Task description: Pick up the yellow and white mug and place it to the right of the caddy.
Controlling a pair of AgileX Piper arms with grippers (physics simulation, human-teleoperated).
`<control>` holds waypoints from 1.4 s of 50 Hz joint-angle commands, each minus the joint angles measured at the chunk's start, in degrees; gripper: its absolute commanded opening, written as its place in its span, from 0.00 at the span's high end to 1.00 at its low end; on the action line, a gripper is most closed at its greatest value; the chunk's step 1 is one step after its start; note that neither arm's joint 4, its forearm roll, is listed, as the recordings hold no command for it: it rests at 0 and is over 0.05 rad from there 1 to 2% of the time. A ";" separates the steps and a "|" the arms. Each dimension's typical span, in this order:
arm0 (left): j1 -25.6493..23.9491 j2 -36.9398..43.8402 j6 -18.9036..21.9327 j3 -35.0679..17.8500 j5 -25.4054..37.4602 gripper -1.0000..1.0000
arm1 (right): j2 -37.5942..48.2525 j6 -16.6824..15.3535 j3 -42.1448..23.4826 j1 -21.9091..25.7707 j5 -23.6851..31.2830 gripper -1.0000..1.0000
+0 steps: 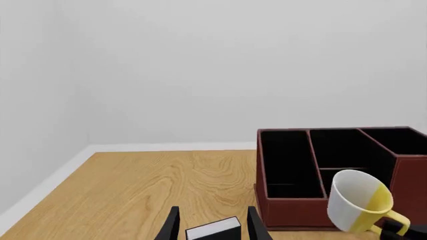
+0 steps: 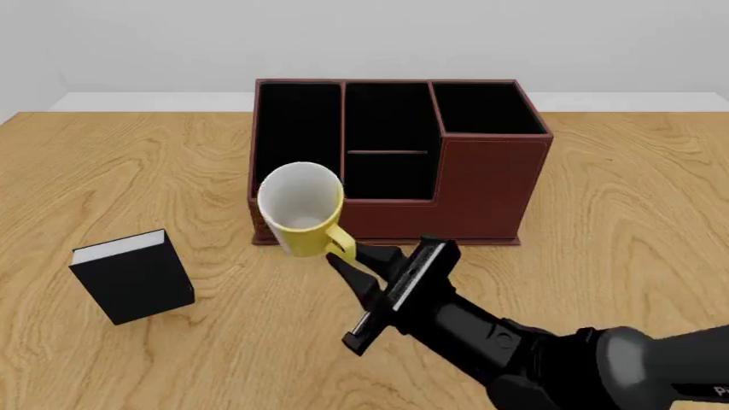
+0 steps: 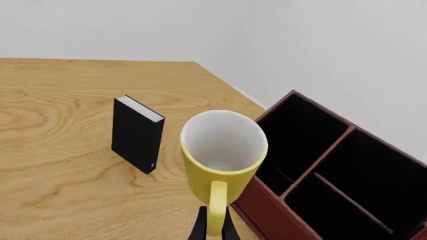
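Before the caddy (image 2: 387,162), the right arm's jaws clamp the lifted yellow and white mug (image 2: 300,207) by its handle.

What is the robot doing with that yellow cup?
The right tool is pinching the yellow and white mug by its handle and holding it tipped in the air, in front of the caddy's left end. It needs to go to the caddy's right side. A small black book stands on the table to the left. The left tool is open and holds nothing.

Smooth matt mug (image 2: 299,207), matt leathery-looking caddy (image 2: 479,188), and wood-grain table (image 2: 638,213) with slight sheen.
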 commanded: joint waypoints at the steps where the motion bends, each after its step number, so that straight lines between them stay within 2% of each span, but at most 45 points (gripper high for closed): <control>1: -0.08 0.00 0.31 -1.81 0.93 0.00 | -8.84 -0.96 4.48 -1.66 1.93 1.00; 13: -0.38 0.00 0.64 -2.08 0.77 0.00 | -15.80 -2.01 6.98 -4.23 4.96 1.00; 29: -1.31 0.00 1.38 -2.99 1.56 0.00 | -25.68 -2.46 8.06 -8.67 11.87 1.00; 43: -2.23 0.00 1.70 -3.02 1.62 0.00 | -32.86 -1.30 8.48 -13.82 17.50 1.00; 45: -2.43 0.00 1.84 -3.27 1.87 0.00 | -33.52 -1.57 8.45 -14.41 17.99 1.00; 47: -1.80 0.04 3.84 -4.37 4.77 0.00 | -34.56 -1.34 8.20 -14.66 19.07 1.00; 52: -1.82 0.08 3.73 -6.25 6.47 0.00 | -36.51 -1.19 8.17 -16.10 20.50 1.00; 53: -1.64 0.00 -0.24 -6.51 3.67 0.00 | -36.86 -1.09 8.11 -16.44 20.82 1.00; 54: -1.58 0.00 -0.38 -4.13 1.17 0.00 | -37.13 -0.93 7.95 -16.67 21.23 1.00; 58: -1.53 0.00 0.04 -3.15 0.66 0.00 | -37.81 -0.52 7.62 -18.18 22.06 1.00; 59: -2.26 0.00 2.11 -4.03 2.22 0.00 | -38.04 -0.79 7.73 -18.64 21.98 1.00; 67: -2.59 0.00 2.45 -4.93 3.17 0.00 | -38.79 -1.31 7.59 -20.79 22.75 1.00; 70: -2.52 0.00 1.99 -1.41 0.25 0.00 | -38.90 -1.44 7.48 -22.13 22.99 1.00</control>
